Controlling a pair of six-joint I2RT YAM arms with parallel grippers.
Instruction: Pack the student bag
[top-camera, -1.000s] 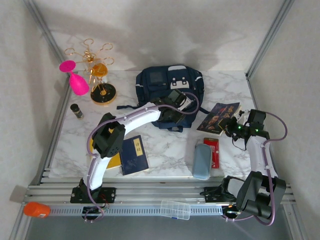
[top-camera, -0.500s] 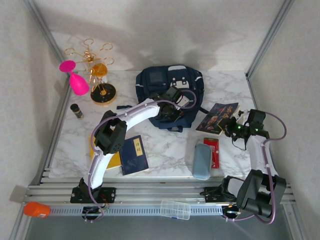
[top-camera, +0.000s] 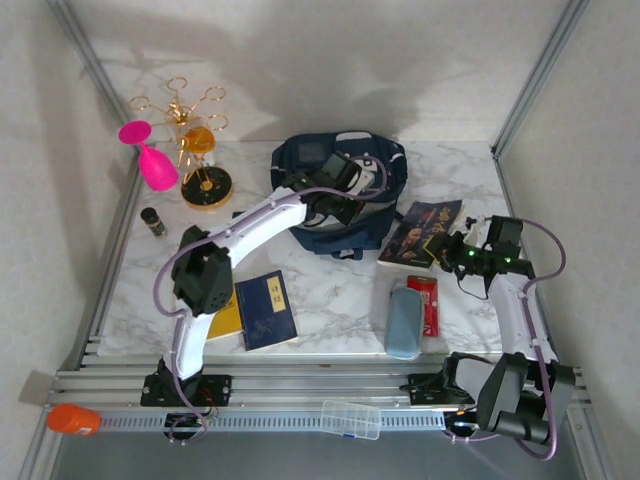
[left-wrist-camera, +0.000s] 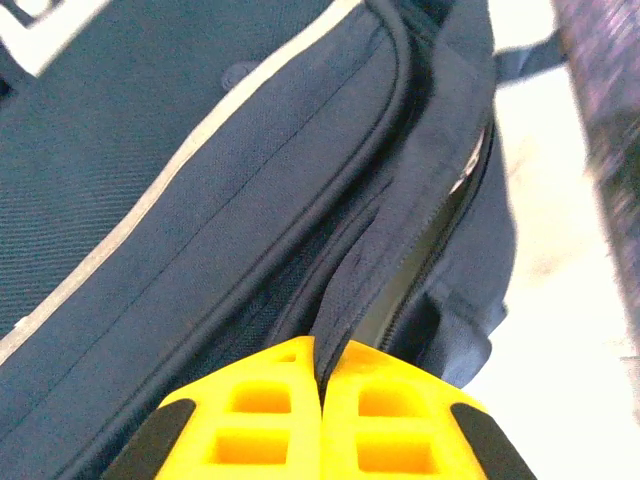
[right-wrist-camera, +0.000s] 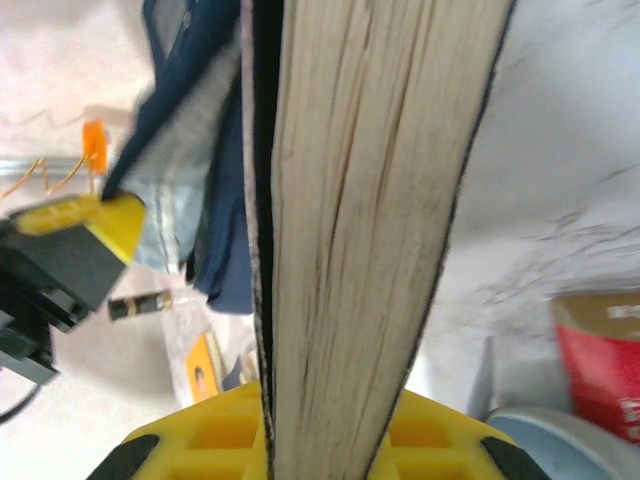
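The large navy blue fabric backpack with thin white stripes lies at 12 o'clock on the white marble-patterned table, well back from the arm bases. The left gripper is on it, its yellow fingers pressed together on a fold of navy fabric right beside the zip. In the left wrist view a dark slit runs along that zip, so the opening looks partly parted, though how wide it is I cannot tell.

At 4 o'clock from the backpack, the right gripper pinches a thick book with a dark illustrated cover and cream page edges by one edge. Whether the book is clear of the table is not plain.

The packing looks barely begun: nothing is visibly inside. Out on the table are a navy blue booklet lying partly over a flat yellow book at 7 o'clock from the backpack, and a grey-blue oblong case beside a small red packet at 5 o'clock. The opening needs holding wide, then the thick book goes in.
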